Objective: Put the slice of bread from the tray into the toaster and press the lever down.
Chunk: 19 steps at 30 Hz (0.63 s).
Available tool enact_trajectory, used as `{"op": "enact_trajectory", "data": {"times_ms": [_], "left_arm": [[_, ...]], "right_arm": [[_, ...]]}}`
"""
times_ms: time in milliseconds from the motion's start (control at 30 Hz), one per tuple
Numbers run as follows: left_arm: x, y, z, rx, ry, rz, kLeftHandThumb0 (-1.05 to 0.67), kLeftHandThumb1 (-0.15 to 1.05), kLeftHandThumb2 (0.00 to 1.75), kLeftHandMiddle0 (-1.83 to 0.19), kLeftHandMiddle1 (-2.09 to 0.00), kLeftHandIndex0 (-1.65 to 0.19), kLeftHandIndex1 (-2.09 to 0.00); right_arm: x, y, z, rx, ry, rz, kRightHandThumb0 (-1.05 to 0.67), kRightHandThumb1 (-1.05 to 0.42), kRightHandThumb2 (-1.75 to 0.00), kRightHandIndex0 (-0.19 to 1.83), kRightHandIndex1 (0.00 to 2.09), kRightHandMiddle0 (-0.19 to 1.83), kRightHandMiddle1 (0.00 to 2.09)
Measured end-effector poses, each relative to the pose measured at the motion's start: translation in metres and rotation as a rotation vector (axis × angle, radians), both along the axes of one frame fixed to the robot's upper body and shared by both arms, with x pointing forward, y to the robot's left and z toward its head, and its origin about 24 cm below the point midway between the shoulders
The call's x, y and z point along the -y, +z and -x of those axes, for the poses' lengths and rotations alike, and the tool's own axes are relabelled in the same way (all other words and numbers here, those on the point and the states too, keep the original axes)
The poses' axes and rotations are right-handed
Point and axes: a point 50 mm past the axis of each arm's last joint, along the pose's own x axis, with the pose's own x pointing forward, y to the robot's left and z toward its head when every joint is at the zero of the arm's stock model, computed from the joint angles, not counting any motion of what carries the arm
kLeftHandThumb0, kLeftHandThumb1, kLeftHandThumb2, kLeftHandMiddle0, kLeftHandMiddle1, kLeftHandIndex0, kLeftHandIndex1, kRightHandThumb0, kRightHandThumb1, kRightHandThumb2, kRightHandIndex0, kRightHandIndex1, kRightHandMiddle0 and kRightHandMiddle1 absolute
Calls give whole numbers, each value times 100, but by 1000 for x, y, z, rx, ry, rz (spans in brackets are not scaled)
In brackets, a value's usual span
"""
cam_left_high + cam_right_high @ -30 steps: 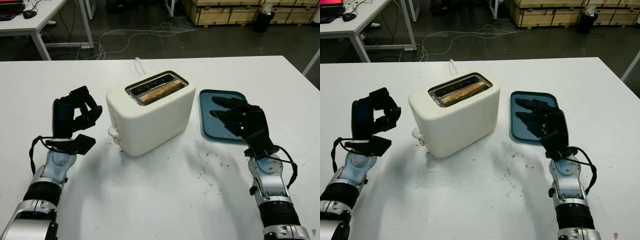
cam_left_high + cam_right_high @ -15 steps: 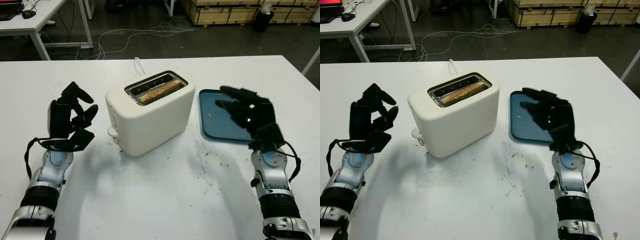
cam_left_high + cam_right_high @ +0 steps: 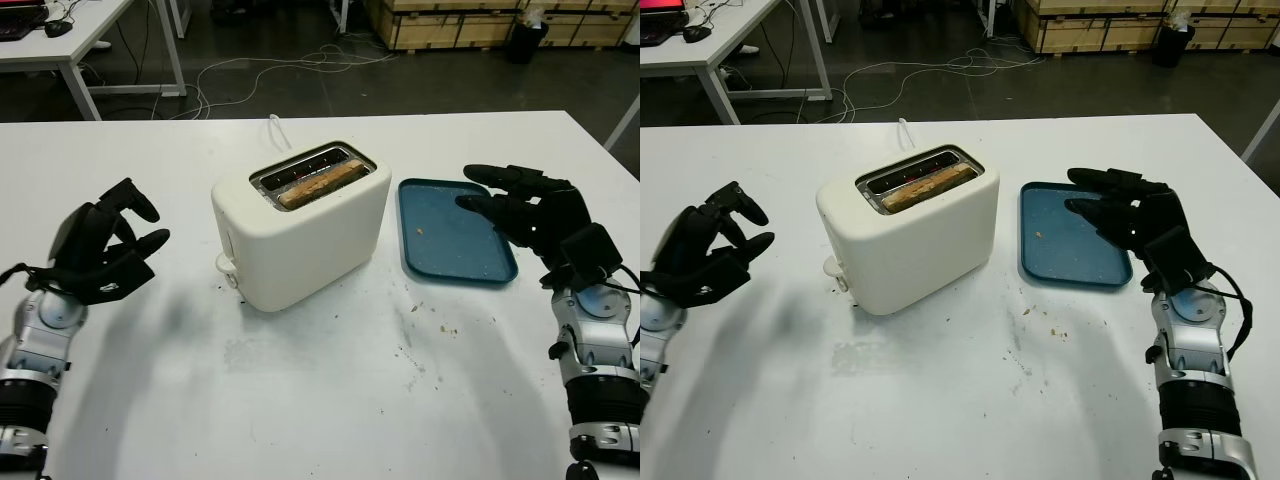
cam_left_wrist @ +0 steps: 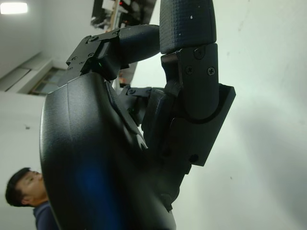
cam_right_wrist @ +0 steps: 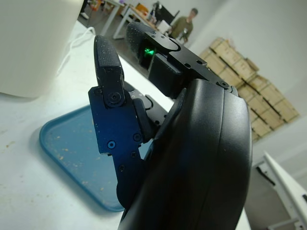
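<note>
A big white table (image 3: 300, 400) fills the scene, with little brown crumbs (image 3: 425, 330) on its near middle part.

The white toaster (image 3: 300, 225) stands in the middle of the table. The slice of bread (image 3: 320, 184) sits down in the near slot of the toaster, with its brown top edge showing. The lever (image 3: 226, 265) sticks out low on the toaster's left end. A white cord (image 3: 280, 130) runs from behind the toaster toward the far edge of the table.

The blue tray (image 3: 455, 232) lies flat just to the right of the toaster, with a few crumbs on it.

The right hand (image 3: 535, 215) is up over the right edge of the tray. It is open and holds nothing. Its fingers (image 3: 495, 175) reach out to the left, toward the toaster. The bread is well to the left of this hand, with the tray between them.

The left hand (image 3: 100, 250) is above the table on the left side, well apart from the toaster. Its fingers (image 3: 730, 200) are bent in, and it holds nothing. The lever and the bread are off to the right of this hand.

Far behind the table are a dark floor with loose wires (image 3: 270, 70), another white table (image 3: 70, 40) at the far left, and wooden crates (image 3: 470, 20) at the far right.
</note>
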Motion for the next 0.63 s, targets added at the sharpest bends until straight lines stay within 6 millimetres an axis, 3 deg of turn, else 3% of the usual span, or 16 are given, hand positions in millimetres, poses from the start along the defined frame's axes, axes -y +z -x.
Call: {"op": "enact_trajectory", "data": {"times_ms": [200,633], "left_arm": [[5,9,-8,16,-26,-7,-105,92,54,-63,-175,-41,-175],[13,3,-13,3,-48,6,-105,92,55,-62,-175,-38,-175]], "right_arm": [[0,3,-3,-20,-1,111,-45,-92,-5,103,2,92,0],[-3,1,-6,-54,1,144,-48,-92,-6,100,0,89,0]]}}
